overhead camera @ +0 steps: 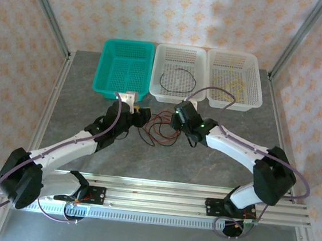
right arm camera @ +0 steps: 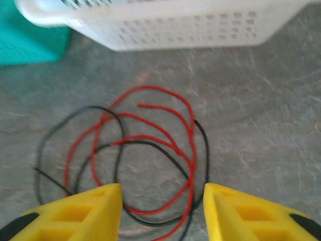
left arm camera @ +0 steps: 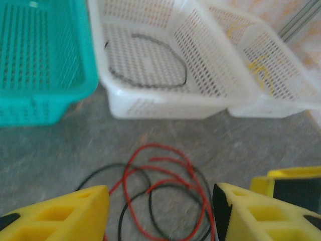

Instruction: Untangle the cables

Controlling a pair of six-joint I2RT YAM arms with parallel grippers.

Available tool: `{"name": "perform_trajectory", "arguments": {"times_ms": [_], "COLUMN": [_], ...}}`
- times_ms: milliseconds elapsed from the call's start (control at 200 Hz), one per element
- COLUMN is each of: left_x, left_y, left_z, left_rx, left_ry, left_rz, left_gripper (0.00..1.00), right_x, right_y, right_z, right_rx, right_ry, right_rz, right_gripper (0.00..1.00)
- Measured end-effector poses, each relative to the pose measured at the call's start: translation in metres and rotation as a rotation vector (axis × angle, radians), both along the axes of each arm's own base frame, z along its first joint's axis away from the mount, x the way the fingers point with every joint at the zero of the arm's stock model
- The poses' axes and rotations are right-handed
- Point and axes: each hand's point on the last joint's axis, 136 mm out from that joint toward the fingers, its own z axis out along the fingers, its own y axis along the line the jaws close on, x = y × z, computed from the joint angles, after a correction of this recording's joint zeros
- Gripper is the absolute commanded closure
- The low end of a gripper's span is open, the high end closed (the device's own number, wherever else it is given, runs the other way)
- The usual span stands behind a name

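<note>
Item one: red cable (right arm camera: 150,88) and black cable (right arm camera: 206,150), looped through each other, lying on the grey surface (right arm camera: 261,125) just in front of the baskets.
Item two: second black cable (left arm camera: 184,70), coiled in the middle white basket (left arm camera: 150,108).
Item three: yellow cable (left arm camera: 262,75), in the right white basket (left arm camera: 301,103).
Item four: teal basket (left arm camera: 45,108), leftmost.
My left fingers (left arm camera: 65,211): apart, gripping nothing, above the tangle.
My right fingers (right arm camera: 75,216): apart too, nothing gripped, the tangle below the gap.
</note>
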Motion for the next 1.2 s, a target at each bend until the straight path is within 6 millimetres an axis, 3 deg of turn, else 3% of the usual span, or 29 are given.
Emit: {"name": "perform_trajectory", "arguments": {"times_ms": [135,285,596,781,1202], "left_x": [-0.02,-0.033,-0.043,-0.04,-0.04], "left_y": [0.0,-0.01,-0.037,-0.04,-0.041], "left_z": [-0.032,-0.046,-0.049,-0.05,-0.048], "left_rx": [-0.008,-0.033,-0.078,-0.084,-0.09], "left_ry": [0.059,0.076,0.046,0.041,0.035], "left_rz": [-0.001,-0.025,-0.108,-0.11,-0.112], "left_gripper": [0.43,0.42,0.42,0.42,0.42], "right_x": [-0.003,-0.007,-0.016,-0.016,-0.001], "right_y": [-0.006,-0.009,-0.002,-0.001,0.008], "right_z": [-0.029,-0.052,-0.067,-0.078,-0.08], "right_rx": [-0.056,-0.082,-0.084,-0.105,-0.126], "right_ry": [0.073,0.13,0.172,0.192,0.174], "right_rz": [-0.034,-0.081,-0.126,-0.129,-0.134], "right_gripper": [0.63,0.64,0.67,0.72,0.77]}}
